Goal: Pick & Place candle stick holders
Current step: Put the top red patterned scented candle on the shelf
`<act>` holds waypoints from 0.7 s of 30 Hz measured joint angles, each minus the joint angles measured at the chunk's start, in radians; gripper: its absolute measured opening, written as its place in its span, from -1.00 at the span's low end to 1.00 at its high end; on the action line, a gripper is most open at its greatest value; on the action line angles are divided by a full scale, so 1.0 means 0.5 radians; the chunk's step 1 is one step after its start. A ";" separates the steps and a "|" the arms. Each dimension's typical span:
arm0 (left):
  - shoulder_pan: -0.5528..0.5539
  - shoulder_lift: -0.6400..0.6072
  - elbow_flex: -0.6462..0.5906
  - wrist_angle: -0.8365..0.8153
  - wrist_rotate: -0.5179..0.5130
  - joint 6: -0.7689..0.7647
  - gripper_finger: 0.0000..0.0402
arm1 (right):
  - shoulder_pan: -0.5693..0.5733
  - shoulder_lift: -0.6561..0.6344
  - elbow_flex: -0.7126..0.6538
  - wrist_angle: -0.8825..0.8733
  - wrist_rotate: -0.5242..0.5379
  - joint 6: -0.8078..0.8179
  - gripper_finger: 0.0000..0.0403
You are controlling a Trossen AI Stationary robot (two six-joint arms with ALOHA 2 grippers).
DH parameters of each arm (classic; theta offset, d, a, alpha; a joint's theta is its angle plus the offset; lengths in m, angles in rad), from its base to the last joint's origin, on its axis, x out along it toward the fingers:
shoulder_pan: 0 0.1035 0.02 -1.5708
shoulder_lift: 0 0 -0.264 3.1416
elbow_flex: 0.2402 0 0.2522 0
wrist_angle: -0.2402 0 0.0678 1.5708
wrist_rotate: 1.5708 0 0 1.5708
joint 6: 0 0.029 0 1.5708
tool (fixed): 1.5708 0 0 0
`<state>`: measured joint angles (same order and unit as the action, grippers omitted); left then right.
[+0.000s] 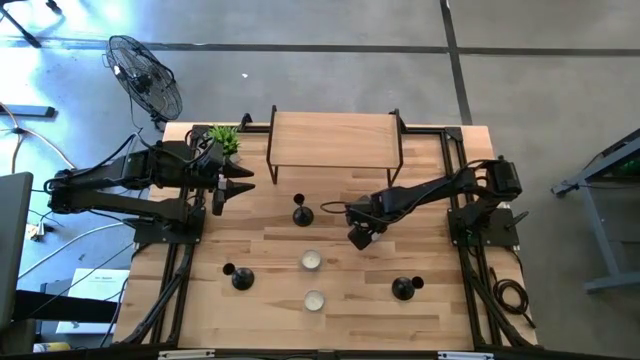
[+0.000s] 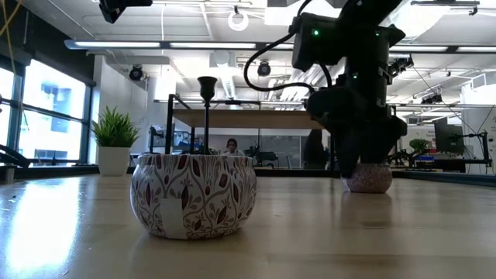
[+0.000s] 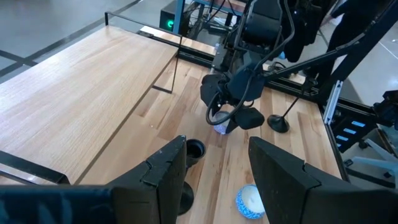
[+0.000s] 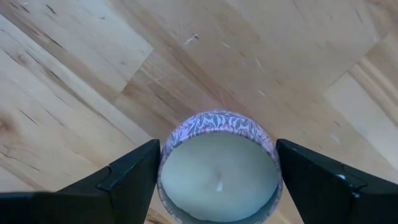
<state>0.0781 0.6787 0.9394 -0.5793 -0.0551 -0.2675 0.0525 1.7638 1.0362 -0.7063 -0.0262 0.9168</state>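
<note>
The left gripper's (image 1: 236, 184) fingers (image 3: 166, 168) stand parted and hold nothing; it hangs in the air beside the small potted plant (image 1: 224, 139) at the table's (image 1: 350, 310) far-left corner, to the left of the raised wooden shelf (image 1: 335, 140). The left wrist view looks between those fingers across the boards to the other arm.

Moving rightward in the high view, a black candle stick holder (image 1: 241, 278) stands near the left front of the table. A second holder (image 1: 301, 213) stands just in front of the shelf. Two tealight cups lie between the arms, one (image 1: 311, 260) at mid-table and one (image 1: 314, 299) nearer the front edge. From above they look plain white; the low view shows the front one (image 2: 193, 194) close up, its wall patterned with dark red leaves, with the stem of a holder (image 2: 207, 116) rising behind it.

The right gripper (image 1: 360, 236) reaches down to the table just right of the middle cup. The high view hides what is under it. The right wrist view shows it: a third tealight cup (image 4: 219, 167) sits on the wood between the two spread fingers (image 4: 127, 180), which flank it on either side; whether they touch its wall I cannot tell. The low view shows this cup (image 2: 369, 178) resting on the table under the dark gripper.

A third black holder (image 1: 403, 288) stands near the right front.
</note>
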 joint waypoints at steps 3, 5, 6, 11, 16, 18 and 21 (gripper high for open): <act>0.000 -0.001 0.000 0.000 0.000 0.000 -0.14 | 0.000 0.000 -0.002 0.002 -0.007 -0.001 0.53; 0.000 -0.001 0.000 0.000 0.000 0.000 -0.14 | 0.001 0.000 -0.003 0.001 -0.016 -0.001 0.53; 0.000 -0.001 0.000 0.000 0.000 0.000 -0.14 | 0.001 0.000 -0.003 0.000 -0.020 0.001 0.53; 0.000 0.000 0.000 0.000 0.000 0.000 -0.14 | 0.001 0.001 -0.005 -0.009 -0.030 0.004 0.53; 0.000 -0.001 0.000 0.000 0.000 0.000 -0.14 | 0.001 0.002 -0.007 -0.014 -0.057 0.001 0.53; 0.001 -0.001 0.000 0.000 0.000 0.000 -0.14 | 0.001 0.003 -0.007 -0.021 -0.066 -0.001 0.53; 0.000 -0.001 0.000 0.000 0.000 0.000 -0.14 | 0.001 0.003 -0.007 -0.034 -0.069 -0.001 0.53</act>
<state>0.0780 0.6785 0.9394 -0.5793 -0.0551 -0.2676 0.0528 1.7653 1.0328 -0.7233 -0.0606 0.9161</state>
